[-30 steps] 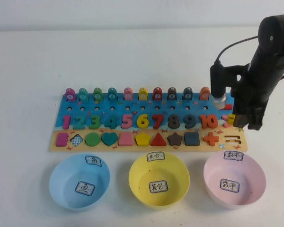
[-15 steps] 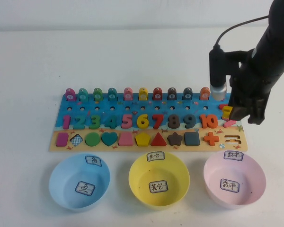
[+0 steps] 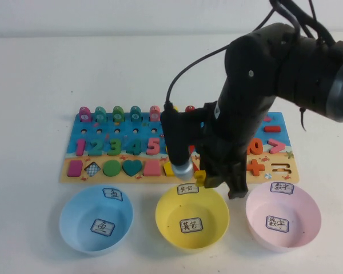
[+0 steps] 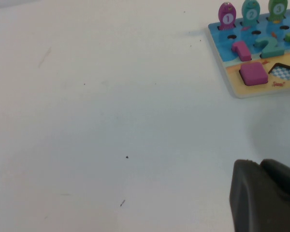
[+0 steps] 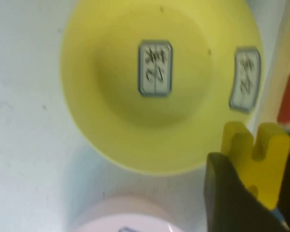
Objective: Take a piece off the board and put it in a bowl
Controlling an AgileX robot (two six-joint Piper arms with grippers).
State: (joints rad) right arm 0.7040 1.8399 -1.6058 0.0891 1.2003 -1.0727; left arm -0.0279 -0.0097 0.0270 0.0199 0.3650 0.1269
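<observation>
The tabletop (image 3: 40, 63) carries the board (image 3: 71, 149) and, nearer to the robot, three bowls in a row. The big right arm reaches across the board. Its right end effector (image 3: 216, 185) hangs by the board's front edge, near the yellow bowl's rim. It is closed on a yellow piece (image 5: 256, 157), so the first half of the task, taking a piece off the board, looks done. The piece is in the air and not yet in any bowl; lowering and releasing are left.

In the right wrist view the piece has two prongs with a notch between them. The prongs stick out past the fingers, and its long axis seems to run along them.

The left end effector (image 4: 268, 195) is parked over bare tabletop, well apart from the board; it is closed.
</observation>
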